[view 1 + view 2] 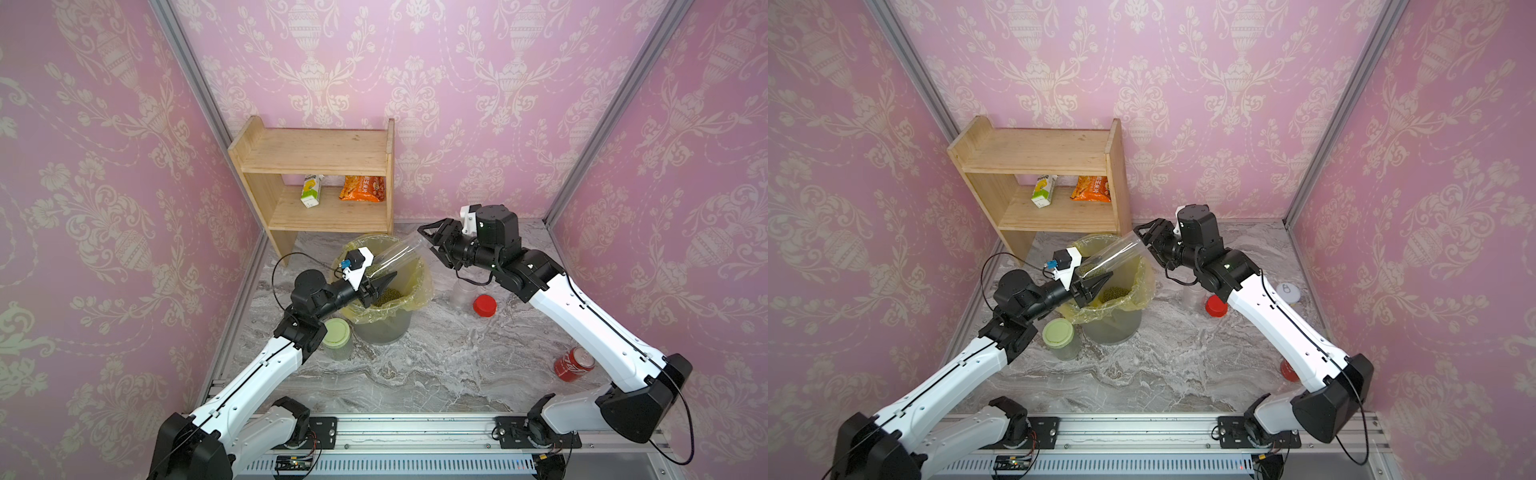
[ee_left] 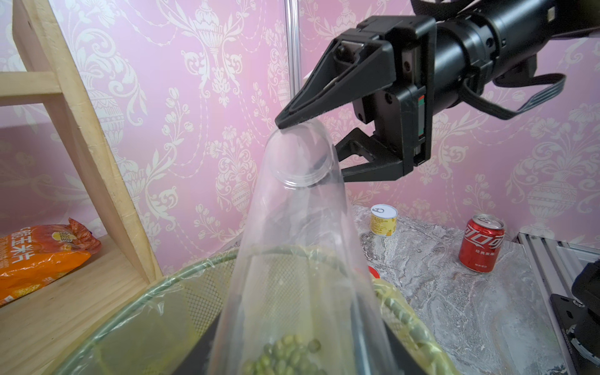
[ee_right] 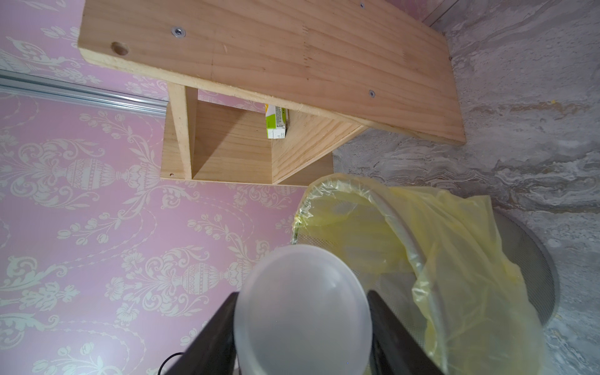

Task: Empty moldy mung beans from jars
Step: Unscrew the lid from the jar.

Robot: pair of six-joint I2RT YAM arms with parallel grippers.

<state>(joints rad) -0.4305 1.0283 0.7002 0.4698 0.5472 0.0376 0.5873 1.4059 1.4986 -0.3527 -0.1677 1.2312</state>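
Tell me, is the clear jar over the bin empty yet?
Not empty. Some green beans sit at the low end of the tipped jar, above the bin.

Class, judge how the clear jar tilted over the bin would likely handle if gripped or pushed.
The clear jar probably weighs little: few mung beans are inside. Its smooth plastic wall may slip. Being round, it would likely roll if laid down.

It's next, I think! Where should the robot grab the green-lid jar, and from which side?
The green-lid jar stands upright with the bin close beside it, so probably grip its clear wall under the lid, jaws level, coming from the front.
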